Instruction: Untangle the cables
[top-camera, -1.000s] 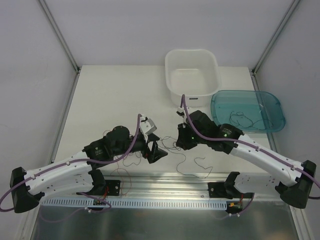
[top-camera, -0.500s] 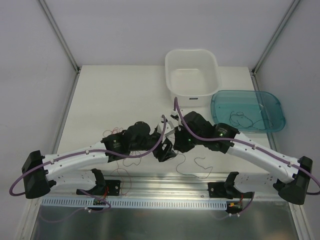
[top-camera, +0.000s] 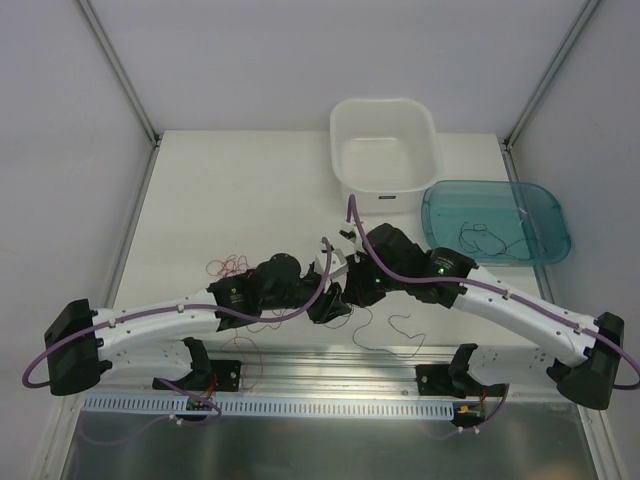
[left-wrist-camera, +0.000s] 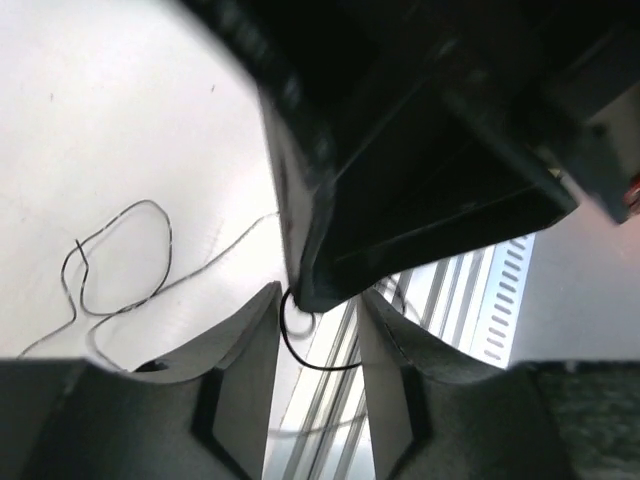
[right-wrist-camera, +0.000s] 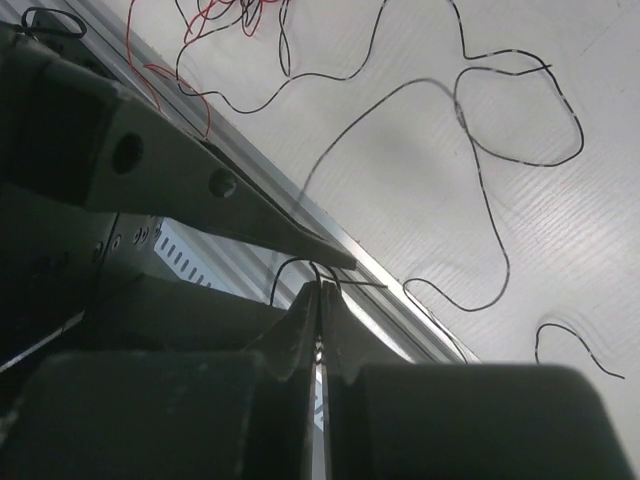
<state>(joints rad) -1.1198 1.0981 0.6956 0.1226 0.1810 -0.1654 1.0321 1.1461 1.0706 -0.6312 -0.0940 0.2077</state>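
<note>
Black cable (left-wrist-camera: 300, 360) curled in a loop, no straight axis, right hand (right-wrist-camera: 318, 285) pinching it, left hand (left-wrist-camera: 320, 300) parted

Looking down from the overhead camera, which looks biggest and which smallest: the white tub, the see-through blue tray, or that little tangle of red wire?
1. The white tub and the blue tray look about alike, too close to rank.
2. The red wire tangle looks far smaller.

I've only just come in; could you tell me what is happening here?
Near the front edge of the table, the right gripper is shut on a black wire. The left gripper, jaws apart, straddles that fingertip and the wire's loop. To the left lie red wires, and more strands sit in the teal tray.
</note>
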